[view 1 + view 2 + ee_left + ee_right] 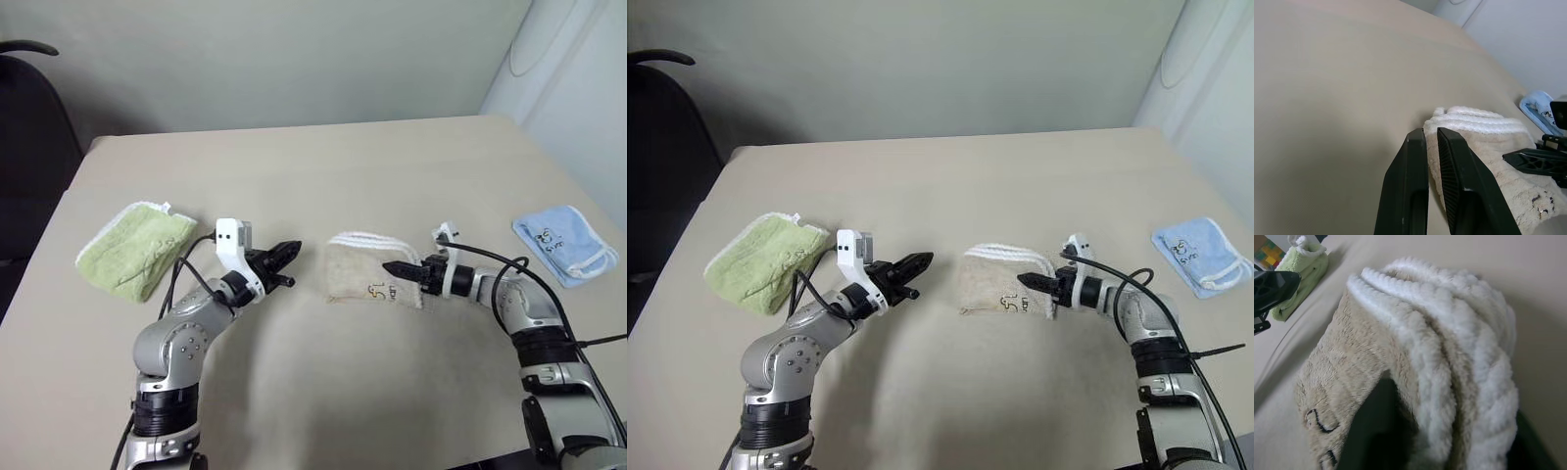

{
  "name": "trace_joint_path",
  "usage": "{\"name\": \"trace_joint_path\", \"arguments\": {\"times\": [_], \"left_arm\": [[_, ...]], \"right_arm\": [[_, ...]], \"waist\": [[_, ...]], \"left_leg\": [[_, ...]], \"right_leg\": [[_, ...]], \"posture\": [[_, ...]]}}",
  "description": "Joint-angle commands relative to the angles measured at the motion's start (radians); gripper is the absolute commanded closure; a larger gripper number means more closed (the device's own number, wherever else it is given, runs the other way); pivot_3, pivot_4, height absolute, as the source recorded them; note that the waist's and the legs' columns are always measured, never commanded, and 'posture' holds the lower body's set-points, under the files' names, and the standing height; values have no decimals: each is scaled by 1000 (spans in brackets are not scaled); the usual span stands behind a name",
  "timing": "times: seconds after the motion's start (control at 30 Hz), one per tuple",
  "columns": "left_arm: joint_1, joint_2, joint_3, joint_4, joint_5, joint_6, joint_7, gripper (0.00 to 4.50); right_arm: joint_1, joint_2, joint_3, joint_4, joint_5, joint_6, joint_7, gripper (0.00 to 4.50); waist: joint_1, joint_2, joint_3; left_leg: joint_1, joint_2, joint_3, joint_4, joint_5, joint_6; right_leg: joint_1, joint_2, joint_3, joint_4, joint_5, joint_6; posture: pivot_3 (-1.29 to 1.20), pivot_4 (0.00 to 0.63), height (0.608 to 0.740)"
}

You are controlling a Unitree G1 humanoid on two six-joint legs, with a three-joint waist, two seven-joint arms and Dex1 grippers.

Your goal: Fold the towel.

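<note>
The towel (364, 257) lies folded into a small beige bundle in the middle of the table, its white corded edges stacked along the far side and a dark embroidered mark near its front right. My right gripper (399, 269) reaches in from the right and is closing on the towel's right edge. In the right wrist view the thick layers (1440, 333) sit between its two fingers. My left gripper (291, 255) hovers just left of the towel, shut and holding nothing, pointing toward it.
A lime-green folded cloth (132, 250) lies at the table's left, and a light blue folded cloth (563, 243) near its right edge. The beige table (323, 166) stretches back to a wall. A dark chair (29, 117) stands beyond the left corner.
</note>
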State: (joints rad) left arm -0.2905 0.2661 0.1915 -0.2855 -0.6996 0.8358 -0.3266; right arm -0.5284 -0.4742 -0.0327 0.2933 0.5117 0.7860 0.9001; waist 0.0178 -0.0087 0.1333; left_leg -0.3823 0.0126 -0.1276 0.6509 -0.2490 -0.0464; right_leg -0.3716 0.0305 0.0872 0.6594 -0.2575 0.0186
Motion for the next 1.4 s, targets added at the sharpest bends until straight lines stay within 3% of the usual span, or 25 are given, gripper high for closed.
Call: {"name": "trace_joint_path", "arguments": {"times": [0.03,0.07,0.1,0.27,0.43,0.63,0.77,0.87,1.1,1.3,1.4], "left_arm": [[10,-8,-4,-61,-16,-12,6,4021],[12,-9,-6,-62,-17,-11,7,4021],[14,-11,-9,-64,-18,-11,9,4021],[10,-9,-8,-62,-24,-9,13,4021],[-1,-12,-21,-40,-21,-12,5,4021],[-54,-26,-64,22,-6,-25,-21,4021],[-81,-35,-98,48,14,-39,-30,4021],[-82,-42,-98,40,18,-42,-24,4021],[-32,-53,-74,-10,14,-42,2,4021],[-6,-67,-74,-31,8,-43,17,4021],[-7,-67,-80,-24,7,-40,4,4021]], "right_arm": [[36,-2,-66,-115,62,37,-19,4097],[48,0,-93,-146,84,51,-32,4440],[57,1,-119,-176,107,67,-44,4473],[35,-13,-366,-232,232,118,-206,4473],[-30,-129,-591,-148,252,75,-354,4473],[-147,-310,-633,312,104,-79,-485,4473],[-241,-331,-608,647,7,-249,-596,4473],[-280,-330,-576,777,-41,-333,-611,4473],[-306,-346,-530,872,-100,-442,-580,2137],[-259,-380,-563,807,-74,-457,-573,56],[-203,-390,-586,716,-57,-455,-566,17]], "waist": [[2,0,0],[3,0,0],[4,0,0],[5,0,0],[14,0,0],[15,0,0],[8,0,0],[7,3,1],[6,4,0],[14,4,0],[16,4,0]], "left_leg": [[0,0,0,0,0,0],[0,0,0,0,0,0],[0,0,0,0,0,0],[0,-1,0,1,0,-1],[0,-1,0,2,0,0],[0,0,0,-1,-5,9],[2,0,1,-1,-6,11],[0,0,3,-3,-6,11],[0,1,5,-3,-7,12],[0,1,5,-3,-7,13],[0,1,5,-3,-7,13]], "right_leg": [[0,0,0,0,0,0],[0,0,0,0,0,0],[0,0,0,0,0,0],[0,0,0,0,0,0],[1,0,0,0,0,1],[1,0,1,0,0,1],[0,0,3,2,0,1],[-4,0,4,3,0,1],[-4,-1,6,2,0,1],[-4,-1,6,3,0,0],[-4,-1,6,2,0,0]], "posture": [[0,150,740],[0,150,740],[0,150,740],[0,150,740],[0,150,740],[0,150,740],[0,150,740],[0,150,740],[0,150,740],[0,150,740],[0,150,740]]}}
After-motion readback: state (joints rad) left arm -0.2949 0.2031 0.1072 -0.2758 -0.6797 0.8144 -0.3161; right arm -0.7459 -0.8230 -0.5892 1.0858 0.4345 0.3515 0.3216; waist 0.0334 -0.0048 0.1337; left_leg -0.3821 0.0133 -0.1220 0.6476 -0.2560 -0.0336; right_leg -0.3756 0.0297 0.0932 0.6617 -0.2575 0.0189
